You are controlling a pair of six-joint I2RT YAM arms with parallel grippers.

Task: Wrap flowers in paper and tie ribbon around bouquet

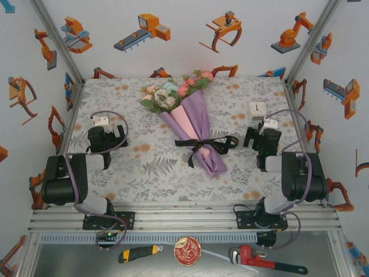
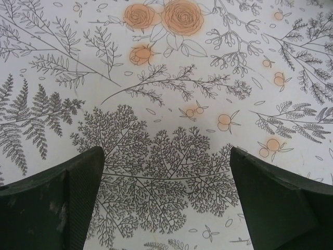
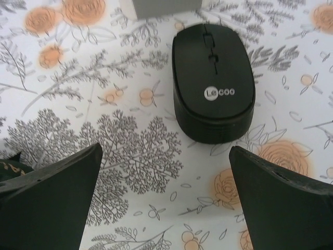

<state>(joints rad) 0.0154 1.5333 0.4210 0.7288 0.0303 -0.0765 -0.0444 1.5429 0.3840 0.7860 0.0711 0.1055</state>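
The bouquet (image 1: 193,124) lies diagonally in the middle of the table. Its flowers (image 1: 173,92), pink, white and pale blue with green leaves, point to the far side. The lilac paper (image 1: 202,124) forms a cone around the stems, with a pink inner strip showing. The black ribbon (image 1: 204,144) is tied round the lower cone in a bow, its ends trailing on the cloth. My left gripper (image 1: 109,131) (image 2: 166,153) stands open over the bare printed cloth, left of the bouquet. My right gripper (image 1: 260,135) (image 3: 165,151) stands open to the right of it, holding nothing.
A black computer mouse (image 3: 213,83) lies just ahead of the right fingers, with a small white clock (image 1: 257,109) beyond it. On the shelf below the table's near edge lie a utility knife (image 1: 138,253), a round red tin (image 1: 187,250) and a red pipe wrench (image 1: 259,261).
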